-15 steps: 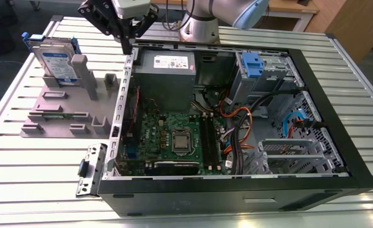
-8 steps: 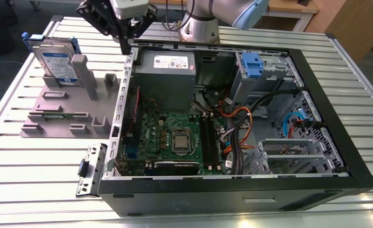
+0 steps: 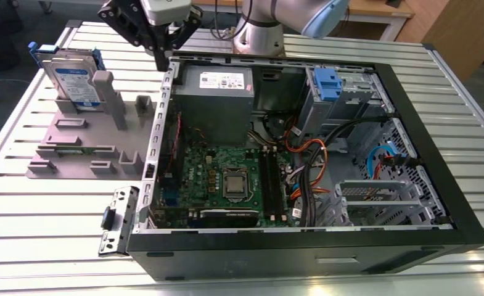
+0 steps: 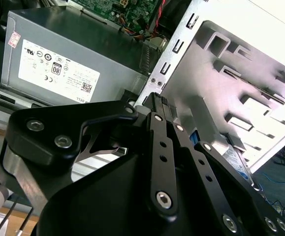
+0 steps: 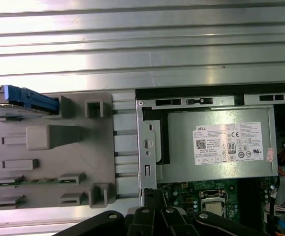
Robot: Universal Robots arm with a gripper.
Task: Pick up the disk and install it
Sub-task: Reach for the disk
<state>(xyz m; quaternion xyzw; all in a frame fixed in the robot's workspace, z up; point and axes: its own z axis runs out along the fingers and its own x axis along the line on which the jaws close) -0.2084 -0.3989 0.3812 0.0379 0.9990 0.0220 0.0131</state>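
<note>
Disk (image 3: 73, 80) upright at grey holder's (image 3: 71, 132) edge.

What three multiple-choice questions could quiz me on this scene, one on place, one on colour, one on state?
1. Where is the disk? A: upright in the grey holder beside the computer case. B: inside the case. C: flat on the floor.
2. What colour is the disk's bracket? A: red. B: blue. C: green.
3. The case is: A: closed. B: wrapped. C: open.
Answers: A, the disk stands in the holder outside the case; B, blue plastic frames it; C, the motherboard shows.
</note>
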